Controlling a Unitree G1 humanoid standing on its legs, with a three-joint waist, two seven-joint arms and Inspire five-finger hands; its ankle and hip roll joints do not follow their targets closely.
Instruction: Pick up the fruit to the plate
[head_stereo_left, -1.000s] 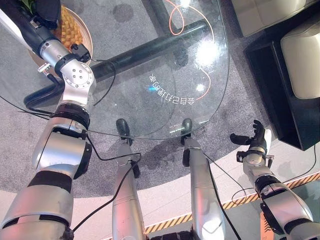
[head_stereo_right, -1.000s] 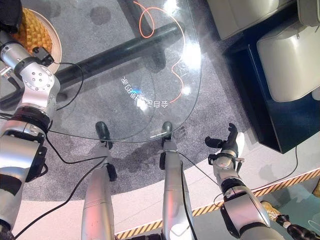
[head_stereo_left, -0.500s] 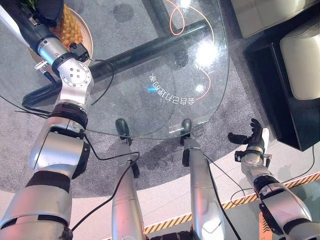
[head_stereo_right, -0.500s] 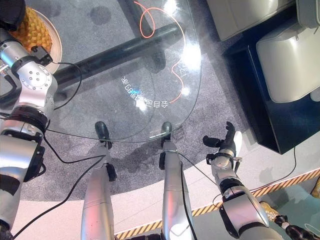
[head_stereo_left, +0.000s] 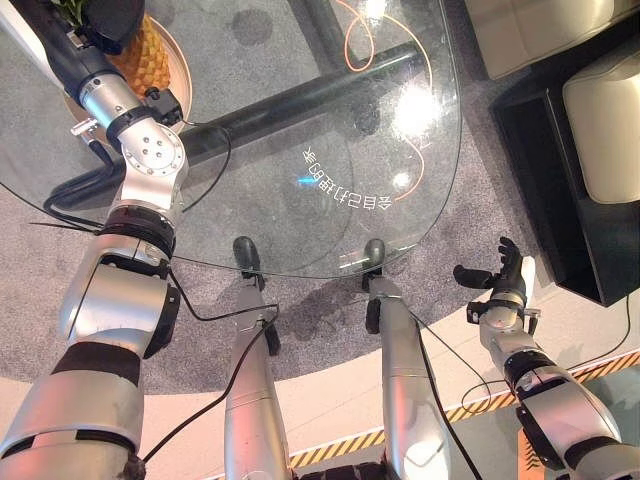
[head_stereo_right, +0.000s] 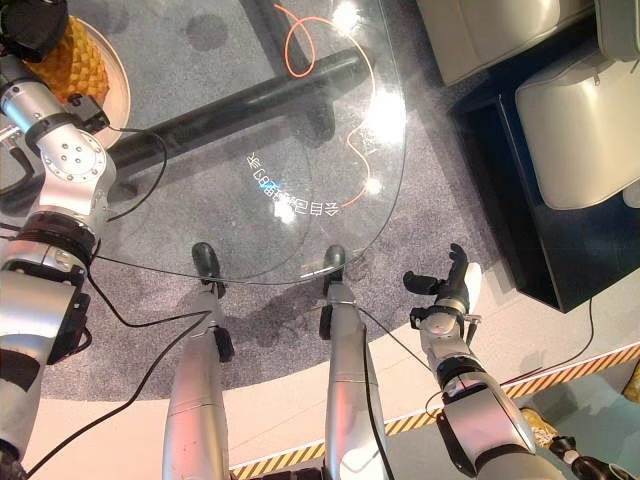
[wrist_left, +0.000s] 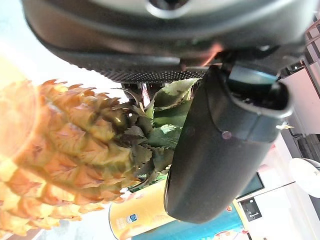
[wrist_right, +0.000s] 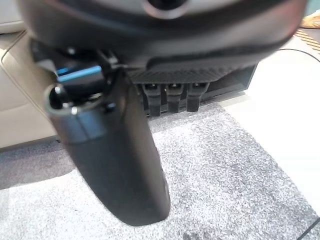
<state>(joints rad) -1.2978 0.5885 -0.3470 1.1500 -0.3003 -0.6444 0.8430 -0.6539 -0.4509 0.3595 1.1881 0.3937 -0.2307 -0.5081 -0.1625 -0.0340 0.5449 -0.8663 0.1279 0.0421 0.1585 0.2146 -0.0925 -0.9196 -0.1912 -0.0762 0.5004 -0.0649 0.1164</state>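
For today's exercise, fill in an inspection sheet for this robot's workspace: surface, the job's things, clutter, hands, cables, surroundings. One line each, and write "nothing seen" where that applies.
Surface: round glass table on a dark tubular frame, grey carpet below.
Job's things: pineapple standing upright on the plate at the table's far left; its leafy crown shows in the left wrist view.
Clutter: a yellow and blue container beyond the pineapple.
Hands: left hand over the pineapple's crown end, grasp cannot be told; right hand open, fingers spread, off the table's right edge above the floor.
Cables: black cables by the robot's arms and legs.
Surroundings: beige cushioned seats and a dark low cabinet to the right; striped floor tape nearby.
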